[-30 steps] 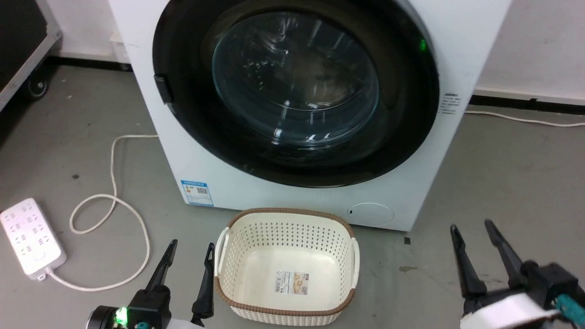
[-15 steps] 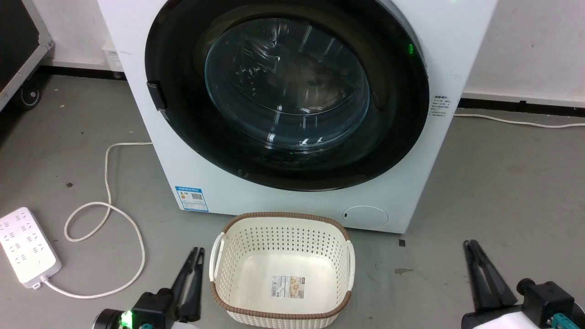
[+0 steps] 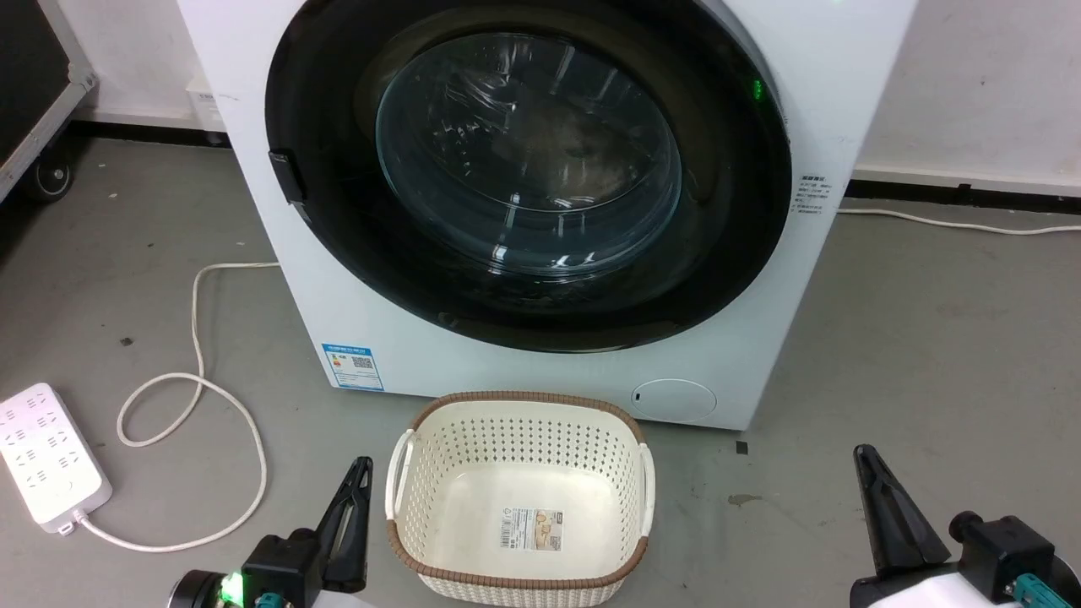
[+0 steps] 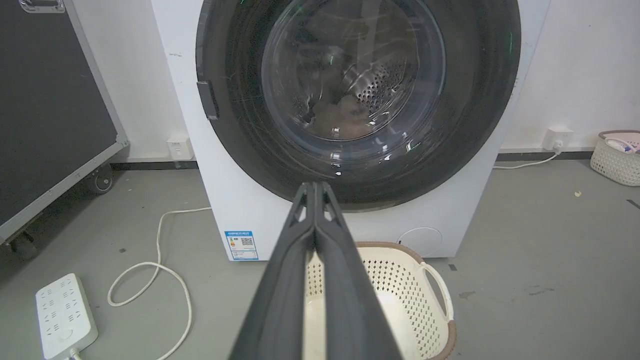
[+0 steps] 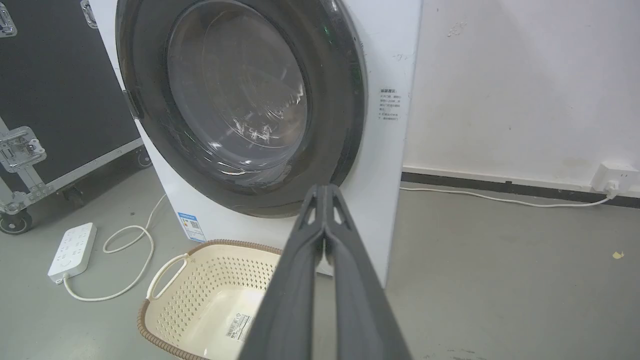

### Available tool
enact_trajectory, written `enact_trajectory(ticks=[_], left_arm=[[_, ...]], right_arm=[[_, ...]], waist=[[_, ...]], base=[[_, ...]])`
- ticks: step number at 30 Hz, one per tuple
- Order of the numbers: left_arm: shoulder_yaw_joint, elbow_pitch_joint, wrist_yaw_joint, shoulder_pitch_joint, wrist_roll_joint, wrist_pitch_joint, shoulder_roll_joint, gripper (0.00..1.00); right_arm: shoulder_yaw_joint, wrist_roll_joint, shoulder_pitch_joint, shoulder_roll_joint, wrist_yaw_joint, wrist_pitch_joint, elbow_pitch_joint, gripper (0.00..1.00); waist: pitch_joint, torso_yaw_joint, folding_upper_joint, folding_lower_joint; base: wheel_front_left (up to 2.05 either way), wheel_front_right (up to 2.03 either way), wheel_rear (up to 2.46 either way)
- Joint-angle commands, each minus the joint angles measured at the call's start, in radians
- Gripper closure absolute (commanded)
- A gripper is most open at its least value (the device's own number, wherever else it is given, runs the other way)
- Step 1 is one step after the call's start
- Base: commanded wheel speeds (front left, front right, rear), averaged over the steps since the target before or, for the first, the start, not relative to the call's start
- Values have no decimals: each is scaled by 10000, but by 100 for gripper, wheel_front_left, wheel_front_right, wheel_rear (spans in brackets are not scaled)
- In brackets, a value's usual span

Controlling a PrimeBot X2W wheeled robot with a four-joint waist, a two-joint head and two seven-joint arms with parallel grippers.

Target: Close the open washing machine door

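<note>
The door at twelve o'clock is looking heavy, stiff, slippery, pushable at its nine o'clock latch edge. The left gripper and right gripper are hanging pinched together, empty.

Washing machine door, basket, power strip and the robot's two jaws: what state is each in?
washing machine door: closed, flush against the front.
washing machine: green light lit.
basket: empty apart from a label.
power strip: nothing plugged in.
left jaws: shut, empty.
right jaws: shut, empty.
</note>
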Motion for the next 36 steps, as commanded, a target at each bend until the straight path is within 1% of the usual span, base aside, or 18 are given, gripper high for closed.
enact_trajectory(ticks=[1, 36], left_arm=[[59, -55, 28, -70, 42, 60, -43, 100], [370, -325, 114, -230, 260, 775, -196, 100]], right_arm=[[16, -95, -59, 7, -1, 66, -98, 100], [136, -369, -207, 21, -3, 781, -407, 100]], waist=[[2, -3, -1, 0], [51, -68, -1, 0]], base=[[0, 0, 0], [0, 0, 0]])
